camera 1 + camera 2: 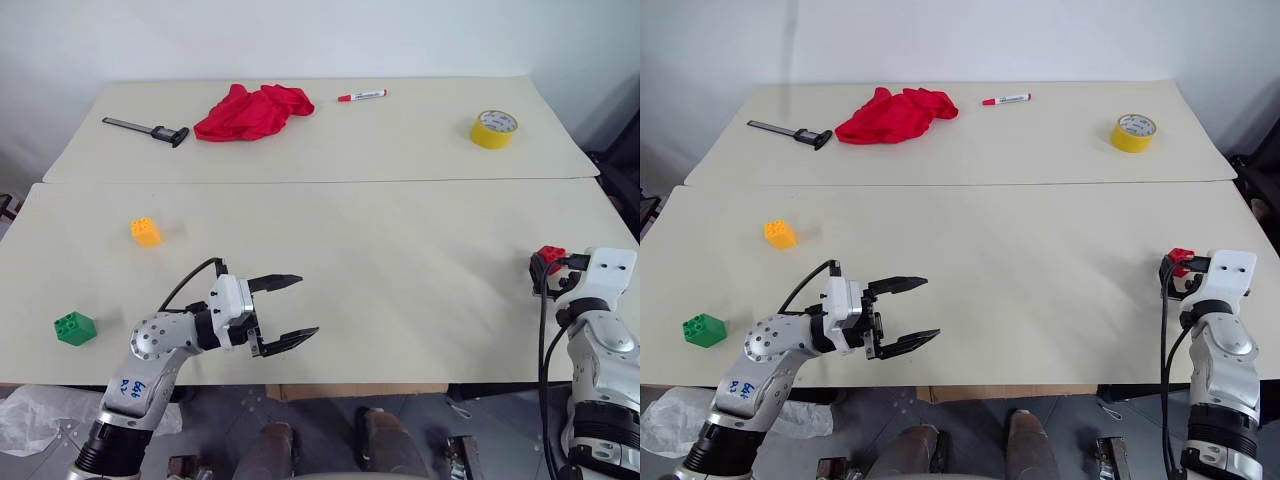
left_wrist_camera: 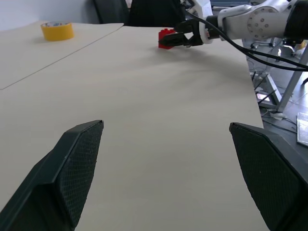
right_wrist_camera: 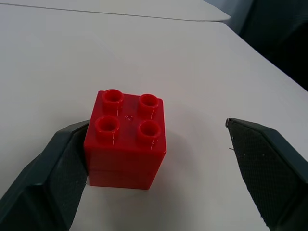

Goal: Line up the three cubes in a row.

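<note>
- L gripper (image 1: 293, 309) sat low over the near table (image 1: 400, 260), jaws wide apart, nothing between them, pointed across the table toward the robot's right.
- Seen from the L wrist cam, both L fingers (image 2: 72, 168) framed only bare tabletop.
- R gripper (image 3: 159, 168) was at the table's right edge, jaws open w/ red cube (image 3: 126, 139) standing between them.
- Red cube sat upright on the table, studs up; one R finger (image 3: 53, 168) was touching or just beside one cube side, the other finger was well clear of the opposite side. Not clamped, cube not lifted.
- In the head views red cube (image 1: 549, 256) showed just ahead of the R gripper's white wrist housing.
- Orange-yellow cube (image 1: 146, 232) was on the table beyond the L gripper and off to its left, apart from it.
- Green cube (image 1: 75, 328) was near the front edge, to the left of the L arm, well apart from the L gripper.
- Three cubes were far from each other, no row; red far to the right of the L gripper.
- Far table (image 1: 400, 150): black caliper (image 1: 147, 129), red cloth (image 1: 254, 111), red marker (image 1: 361, 96), yellow tape roll (image 1: 493, 129), all well beyond both grippers.
</note>
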Controlling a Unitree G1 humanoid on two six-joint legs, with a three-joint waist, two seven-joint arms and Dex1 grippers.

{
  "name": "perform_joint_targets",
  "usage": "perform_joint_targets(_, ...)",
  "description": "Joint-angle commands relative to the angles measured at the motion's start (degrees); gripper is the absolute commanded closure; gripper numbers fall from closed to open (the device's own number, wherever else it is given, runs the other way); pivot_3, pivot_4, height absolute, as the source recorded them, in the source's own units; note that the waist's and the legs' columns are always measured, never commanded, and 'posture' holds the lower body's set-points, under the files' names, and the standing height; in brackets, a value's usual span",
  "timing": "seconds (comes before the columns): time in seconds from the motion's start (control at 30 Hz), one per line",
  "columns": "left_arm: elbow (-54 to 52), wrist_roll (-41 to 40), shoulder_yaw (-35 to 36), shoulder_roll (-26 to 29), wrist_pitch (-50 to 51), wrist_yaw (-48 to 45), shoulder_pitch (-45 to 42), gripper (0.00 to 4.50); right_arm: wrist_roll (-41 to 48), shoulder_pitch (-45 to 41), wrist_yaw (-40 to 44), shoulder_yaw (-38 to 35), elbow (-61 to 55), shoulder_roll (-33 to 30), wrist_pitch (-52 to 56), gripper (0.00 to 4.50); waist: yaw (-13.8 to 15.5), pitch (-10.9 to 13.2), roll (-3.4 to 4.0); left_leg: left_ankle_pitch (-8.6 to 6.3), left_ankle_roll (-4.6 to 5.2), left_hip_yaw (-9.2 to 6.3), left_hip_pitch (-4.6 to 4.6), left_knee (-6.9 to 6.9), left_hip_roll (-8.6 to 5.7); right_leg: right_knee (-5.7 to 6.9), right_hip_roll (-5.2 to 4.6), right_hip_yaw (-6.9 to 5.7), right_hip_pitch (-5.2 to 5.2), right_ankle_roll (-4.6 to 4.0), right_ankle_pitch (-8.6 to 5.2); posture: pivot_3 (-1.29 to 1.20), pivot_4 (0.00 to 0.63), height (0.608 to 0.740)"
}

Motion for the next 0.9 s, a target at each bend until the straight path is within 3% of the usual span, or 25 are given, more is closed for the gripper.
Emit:
perform_joint_targets(0.03, -1.79, 0.02, 1.34, 0.44, -0.43, 0.52, -0.42, 0.00, 0.56, 0.79, 1.53, 1.06, -3.28, 0.72, -0.90, 1.19, 0.02, 0.00, 0.00, 0.00, 0.00, 0.00, 0.00, 0.00, 0.00, 0.00, 0.00, 0.00, 0.00, 0.00, 0.00, 0.00, 0.150, 0.740)
perform_joint_targets(0.2, -1.02, 0.39, 2.57, 1.13, -1.00, 0.68, -0.17, 0.00, 2.49, 2.23, 8.81, 2.91, -8.78, 0.19, -4.87, 2.86, 0.05, 0.00, 0.01, 0.00, 0.00, 0.00, 0.01, 0.01, -0.01, 0.03, 0.00, 0.00, 0.00, 0.00, 0.00, 0.00, 0.150, 0.740)
perform_joint_targets(0.33, -0.87, 0.60, 3.73, 2.07, -1.22, 0.73, 1.17, 0.00, 5.01, 3.50, 30.21, 12.00, -14.71, -5.35, -9.31, 2.86, -0.24, 0.02, 0.03, -0.01, 0.01, 0.03, 0.02, 0.00, 0.03, -0.01, 0.05, 0.01, 0.00, 0.01, 0.00, 0.00, 0.150, 0.740)
perform_joint_targets(0.43, -1.10, 0.36, 4.72, 2.49, -0.58, 1.21, 2.79, 0.00, 11.07, -1.97, 47.11, 20.73, -16.84, -9.19, -1.57, 2.86, -0.38, 0.03, 0.01, -0.02, 0.01, 0.04, 0.06, 0.00, 0.08, -0.02, 0.10, 0.02, 0.03, 0.01, 0.00, 0.00, 0.150, 0.740)
perform_joint_targets(0.5, -2.08, 0.58, 5.07, 2.82, -0.57, 1.47, 4.71, 0.00, 8.05, -8.89, 55.94, 28.95, -13.33, -9.09, -2.63, 2.86, -0.83, 0.08, -0.05, -0.03, 0.01, 0.02, 0.10, 0.01, 0.11, -0.01, 0.08, 0.01, 0.05, 0.01, 0.00, 0.00, 0.150, 0.740)
perform_joint_targets(0.7, -4.45, 0.87, 5.36, 3.07, -0.23, 2.36, 7.39, 0.00, 2.01, -17.86, 62.25, 37.88, -3.77, -6.44, -4.44, 2.86, 0.02, 0.10, -0.08, -0.02, -0.10, -0.31, -0.13, 0.00, 0.11, -0.15, -0.02, -0.05, 0.00, -0.05, -0.03, 0.00, 0.150, 0.740)
perform_joint_targets(0.9, -5.53, 0.78, 7.30, 3.11, -0.42, 3.99, 9.35, 0.00, -0.71, -19.93, 64.15, 39.14, 1.54, -5.40, -9.04, 2.86, 0.20, 0.09, -0.09, -0.04, -0.08, -0.41, -1.01, 0.27, -0.12, 0.04, -0.17, -0.24, -0.75, 0.00, 0.00, 0.00, 0.150, 0.740)
